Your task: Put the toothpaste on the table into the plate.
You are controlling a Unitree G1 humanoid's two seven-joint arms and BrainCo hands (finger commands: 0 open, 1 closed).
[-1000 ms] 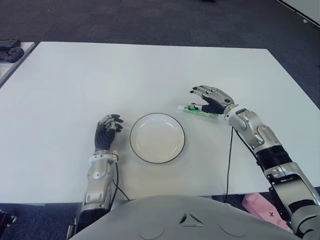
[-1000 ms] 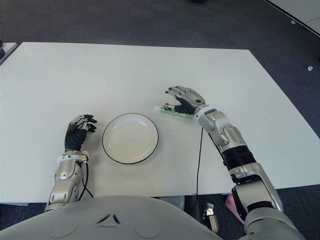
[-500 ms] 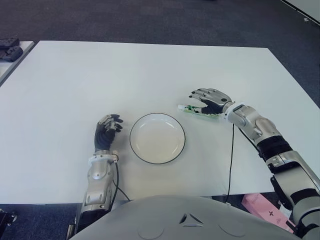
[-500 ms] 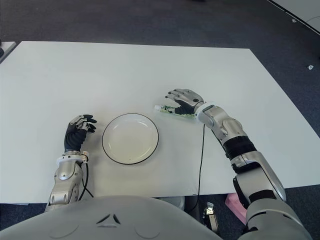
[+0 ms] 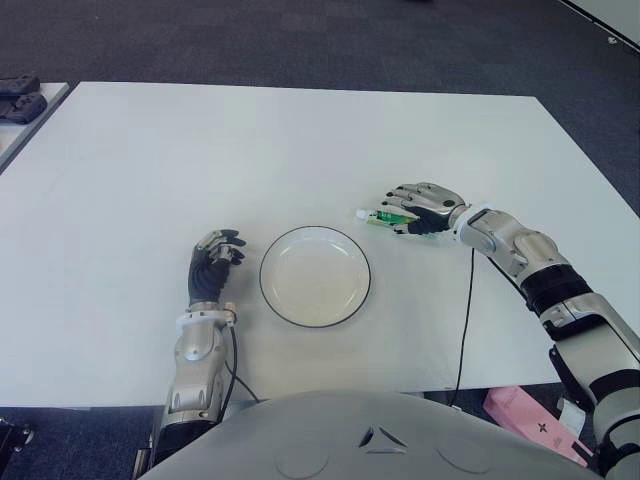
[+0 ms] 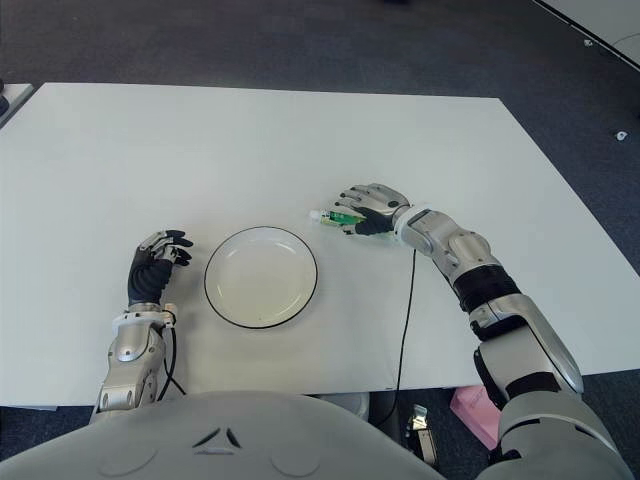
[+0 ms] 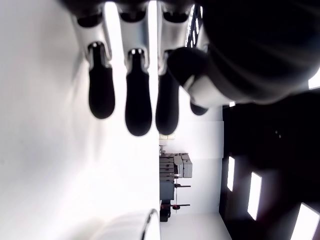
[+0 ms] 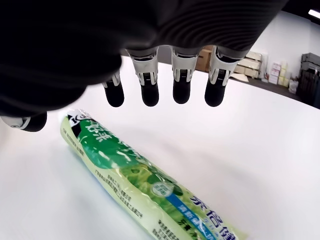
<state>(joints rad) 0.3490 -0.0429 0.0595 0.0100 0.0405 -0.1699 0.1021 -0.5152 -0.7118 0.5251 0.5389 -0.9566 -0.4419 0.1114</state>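
The toothpaste [image 5: 383, 217], a green and white tube with a white cap [image 5: 361, 213], lies on the white table [image 5: 200, 150] just right of and behind the plate [image 5: 263, 278]. That plate is white with a dark rim and holds nothing. My right hand [image 5: 415, 207] hovers palm-down over the tube, covering part of it. In the right wrist view its fingers [image 8: 181, 80] hang spread above the toothpaste [image 8: 145, 182] and the thumb sits beside the tube's end; nothing is clasped. My left hand [image 5: 214, 260] shows left of the plate, fingers relaxed, holding nothing.
A thin black cable [image 5: 464, 320] runs from the right wrist across the table to its front edge. Dark objects [image 5: 18, 100] sit on a neighbouring surface at the far left. A pink item [image 5: 520, 410] shows below the table's front right.
My right hand has come down and slid over the toothpaste, the tube now showing between its thumb and fingers; the forearm dropped closer to the table. Left hand and plate have not moved.
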